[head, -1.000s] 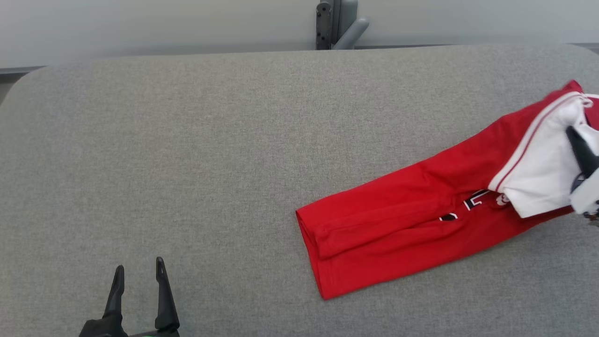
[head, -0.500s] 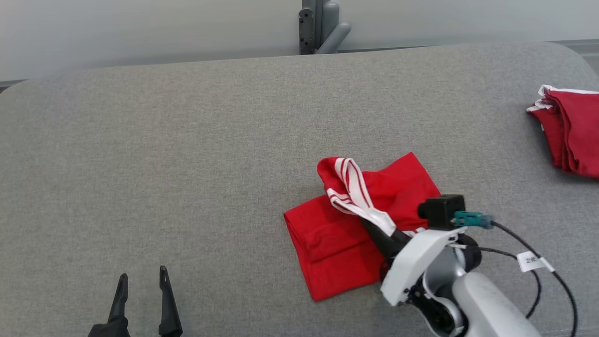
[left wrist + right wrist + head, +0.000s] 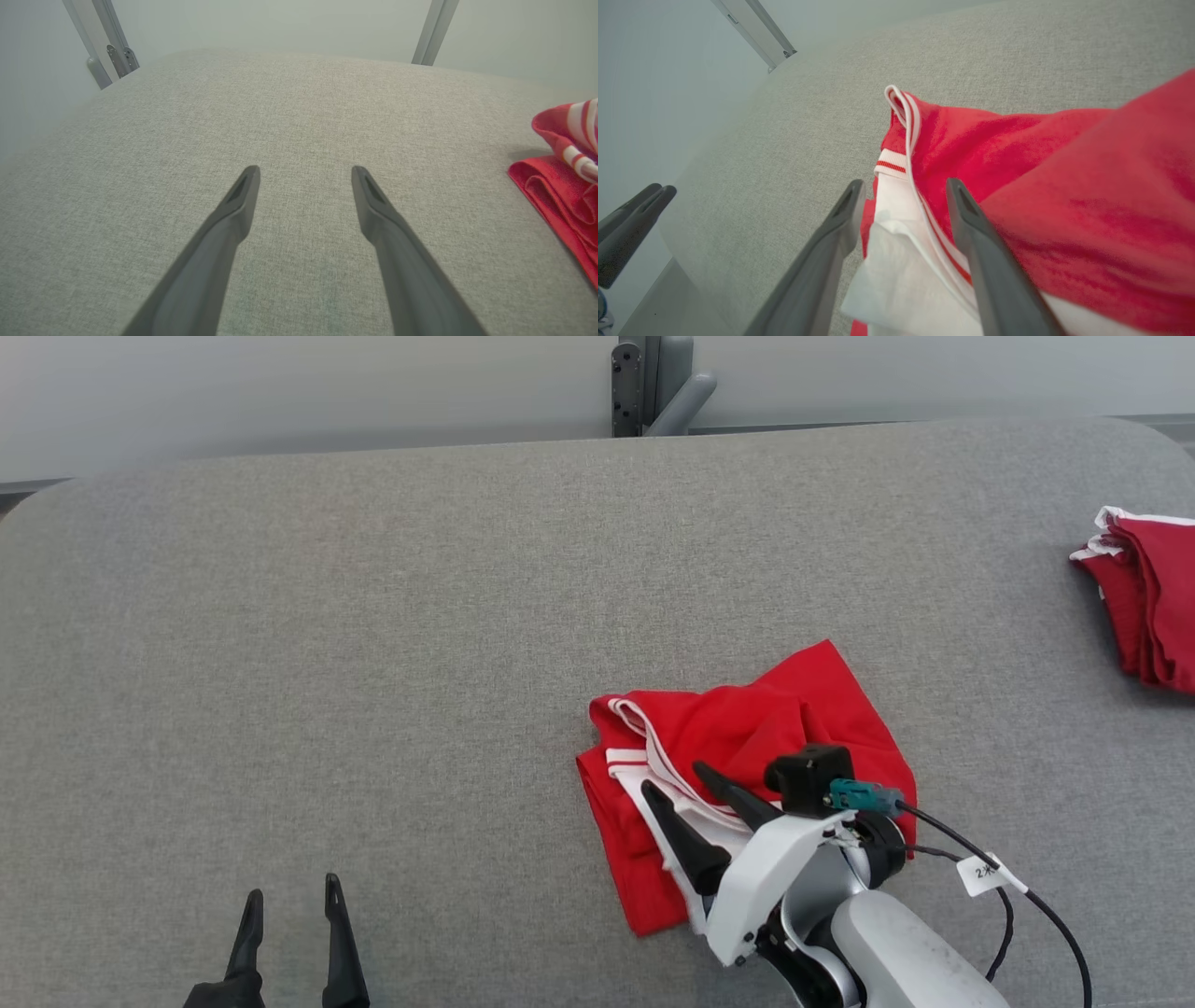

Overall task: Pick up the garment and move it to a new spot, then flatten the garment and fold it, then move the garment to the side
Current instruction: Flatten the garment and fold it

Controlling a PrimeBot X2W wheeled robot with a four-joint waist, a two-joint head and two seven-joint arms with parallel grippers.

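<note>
Fingers of the left gripper (image 3: 292, 889) stand wide apart, holding nothing, over bare grey cloth at the lower left of the head view. Right of centre on the padded grey tabletop (image 3: 373, 616) lies the garment (image 3: 747, 719), a red jersey bunched into a rough fold with white, red-striped trim along its near-left edge. The right gripper (image 3: 672, 777) sits at that trim with its 2 fingers spread, unclenched. Farther right a second red pile (image 3: 1153, 607) lies at the table's edge, with a grey post (image 3: 653, 383) against the pale wall behind.
</note>
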